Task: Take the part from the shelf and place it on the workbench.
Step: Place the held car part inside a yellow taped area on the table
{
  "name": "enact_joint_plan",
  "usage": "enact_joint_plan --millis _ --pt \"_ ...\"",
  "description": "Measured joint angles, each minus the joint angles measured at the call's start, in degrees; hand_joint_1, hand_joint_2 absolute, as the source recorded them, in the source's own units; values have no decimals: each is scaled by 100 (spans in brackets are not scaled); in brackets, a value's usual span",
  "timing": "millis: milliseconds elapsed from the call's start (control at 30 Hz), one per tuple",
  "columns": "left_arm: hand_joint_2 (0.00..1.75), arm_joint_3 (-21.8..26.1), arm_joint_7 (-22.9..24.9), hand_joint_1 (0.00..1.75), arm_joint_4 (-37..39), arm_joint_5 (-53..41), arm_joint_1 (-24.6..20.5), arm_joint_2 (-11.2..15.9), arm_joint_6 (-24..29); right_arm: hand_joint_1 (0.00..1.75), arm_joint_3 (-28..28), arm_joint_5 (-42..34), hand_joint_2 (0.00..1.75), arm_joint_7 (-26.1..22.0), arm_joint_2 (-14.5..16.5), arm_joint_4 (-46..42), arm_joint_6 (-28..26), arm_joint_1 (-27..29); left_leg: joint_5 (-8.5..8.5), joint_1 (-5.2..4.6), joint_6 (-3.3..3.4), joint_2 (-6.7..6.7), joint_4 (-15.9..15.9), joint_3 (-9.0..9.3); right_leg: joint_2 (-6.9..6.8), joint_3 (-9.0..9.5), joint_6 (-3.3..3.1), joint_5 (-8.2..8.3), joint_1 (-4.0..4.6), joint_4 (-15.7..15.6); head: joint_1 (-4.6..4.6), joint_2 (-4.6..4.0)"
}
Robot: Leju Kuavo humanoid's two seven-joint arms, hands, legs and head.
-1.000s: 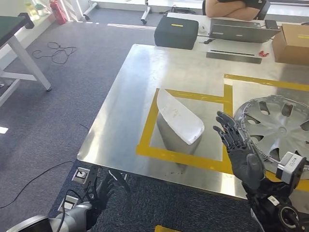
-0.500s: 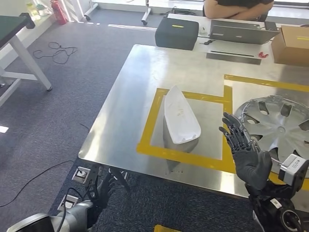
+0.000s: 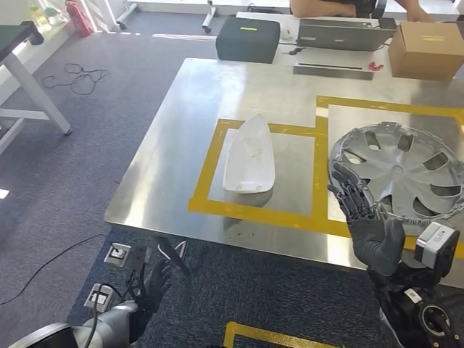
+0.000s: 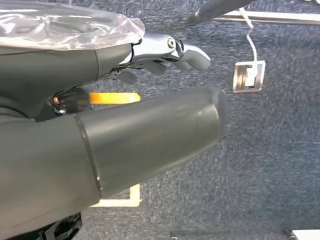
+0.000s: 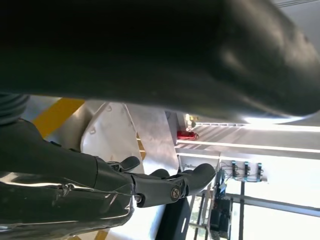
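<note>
The white curved part (image 3: pixel 249 154) lies flat on the steel workbench (image 3: pixel 175 145), inside a yellow-taped rectangle (image 3: pixel 209 171). The right wrist view catches its pale surface (image 5: pixel 111 137) beyond the fingers. My right hand (image 3: pixel 367 225) is raised at the bench's near edge, to the right of the part and apart from it, fingers spread and holding nothing. Low beside the bench, over the carpet, hangs my left hand (image 3: pixel 153 284), loosely open and empty. In the left wrist view its fingers (image 4: pixel 166 50) hold nothing.
A silver wheel cover (image 3: pixel 402 170) lies on the bench just beyond my right hand. At the far end are a black case (image 3: pixel 248 39), a laptop (image 3: pixel 336 32), a cardboard box (image 3: pixel 427 49) and a seated person (image 3: pixel 350 7). Floor sockets (image 3: pixel 117 254) and cables lie on the carpet.
The part has turned inside the taped rectangle. My right hand has drawn back toward the bench edge. The camera has shifted slightly.
</note>
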Motion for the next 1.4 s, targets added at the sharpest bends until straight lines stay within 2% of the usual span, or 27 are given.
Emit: enact_joint_plan --millis 67,100,200,233,267,367,400,433,467,500,567,600,633,700,733,767,867,900,933,967,1033,1100,1133,1200,1267,1367,1400 --pt "0 0 1 0 0 -9 -44 1 0 0 -3 5 0 -3 3 0 -7 -10 205 -67 89 -3 -798 496 4 -63 38 85 16 4 -6 0" --pt "0 0 2 0 0 -13 -65 2 0 0 -5 7 0 -4 5 1 -12 -15 255 -97 120 -5 -983 598 2 -80 66 126 16 2 -6 0" --pt "0 0 6 0 0 -15 -74 -3 0 0 -8 11 0 -9 7 3 -21 -18 389 -121 193 12 -1047 563 -4 -110 162 214 -7 -12 3 0" --pt "0 0 7 0 0 -14 -76 -9 -1 0 -12 11 0 -9 7 6 -25 -19 452 -110 223 24 -1070 535 -5 -156 188 113 -11 69 14 0" --pt "0 0 7 0 0 -14 -80 -14 -2 0 -17 12 0 -10 7 9 -29 -21 520 -93 254 37 -1094 491 -4 -243 211 -97 -14 275 35 0" --pt "0 0 9 0 0 -15 -77 -21 -7 0 -22 14 0 1 7 27 -46 -21 695 -84 295 55 -1098 291 -10 -554 270 -926 -36 1432 96 0" --pt "0 0 9 0 0 -19 -70 -21 -8 0 -23 15 0 9 7 37 -59 -21 748 -84 287 57 -1092 215 -12 -563 287 -1031 -41 1706 102 0" --pt "0 0 9 0 0 -25 -64 -22 -9 0 -27 16 0 18 7 48 -76 -21 802 -81 275 58 -1084 134 -14 -477 299 -1024 -45 1789 108 0" --pt "0 0 9 0 0 -33 -58 -25 -9 0 -32 16 0 24 7 56 -92 -22 853 -76 258 57 -1075 57 -16 -277 305 -919 -49 1623 112 0" --pt "0 0 9 0 0 -41 -53 -27 -9 0 -35 16 0 27 7 61 -106 -24 900 -71 237 56 -1060 -14 -20 23 308 -788 -54 1259 115 0" --pt "0 0 9 0 0 -54 -50 -31 -8 0 -42 12 0 25 7 63 -124 -28 985 -80 176 56 -1020 -129 -17 650 288 -703 -49 373 114 0" --pt "0 0 10 0 0 -58 -49 -31 -7 0 -44 11 0 25 8 66 -136 -24 1030 -87 144 56 -1009 -160 -12 829 264 -713 -39 90 107 0" --pt "0 0 11 0 0 -62 -50 -30 -5 0 -46 21 0 25 8 73 -155 -21 1076 -92 113 56 -1004 -185 -4 897 236 -740 -26 -43 101 0" --pt "0 0 14 0 0 -72 -45 -32 -1 0 -52 53 0 27 9 105 -206 -13 1137 -85 52 47 -993 -217 -11 843 148 -663 -24 -59 81 0" --pt "0 0 15 0 0 -76 -43 -34 1 0 -58 67 0 22 9 129 -221 -16 1066 -76 23 41 -924 -268 -20 803 98 -614 -31 -66 82 0" --pt "0 -1 15 0 0 -80 -41 -37 2 0 -69 68 0 13 10 155 -226 -18 888 -65 -7 32 -746 -354 -32 747 40 -552 -37 -77 73 0" --pt "0 -1 15 0 0 -83 -38 -44 4 0 -95 60 0 -20 24 231 -206 -24 81 -34 -72 21 371 -751 -42 512 -38 -361 -29 -83 38 0" --pt "0 -1 15 0 0 -83 -35 -47 5 0 -95 62 0 -26 28 257 -202 -24 -38 -32 -81 21 692 -821 -42 426 -37 -297 -24 -81 29 0" --pt "0 -2 15 0 0 -83 -32 -50 5 0 -96 64 0 -31 30 284 -200 -25 -29 -33 -79 21 839 -802 -41 339 -34 -234 -20 -79 22 0" --pt "0 -2 15 0 0 -83 -33 -52 4 0 -98 66 0 -33 31 307 -201 -28 84 -34 -66 20 767 -671 -40 255 -27 -172 -17 -78 14 0" --pt "0 -2 15 0 0 -84 -46 -54 3 0 -104 66 0 -33 32 334 -201 -35 349 -46 -4 10 48 -97 -37 119 0 -60 -13 -76 1 0" --pt "0 -1 16 0 0 -92 -75 -50 -2 0 -115 52 0 -21 35 342 -208 -48 387 -79 62 -6 -796 472 -43 43 50 43 -5 -81 -8 0" --pt "0 0 16 0 0 -96 -86 -47 -3 0 -119 42 0 -12 36 346 -213 -55 378 -101 88 -16 -1015 604 -49 29 83 92 -10 -93 -8 0" --pt "0 0 20 0 0 -99 -94 -45 -4 0 -121 24 0 4 37 359 -222 -61 445 -109 139 -16 -1118 608 -51 2 153 171 -23 -120 -2 0" --pt "0 -1 26 0 0 -99 -98 -49 -4 0 -128 10 0 9 37 373 -223 -63 548 -87 214 11 -1177 549 -42 -108 203 -22 -27 53 22 0" --pt "0 -1 44 0 0 -87 -102 -52 -4 0 -130 -38 0 5 39 409 -204 -71 697 -76 281 39 -1189 387 -38 -439 254 -834 -38 1174 83 0" --pt "0 -1 52 0 0 -73 -100 -51 -4 0 -124 -56 0 3 41 432 -193 -80 743 -76 278 40 -1181 324 -39 -501 272 -996 -42 1546 95 0"
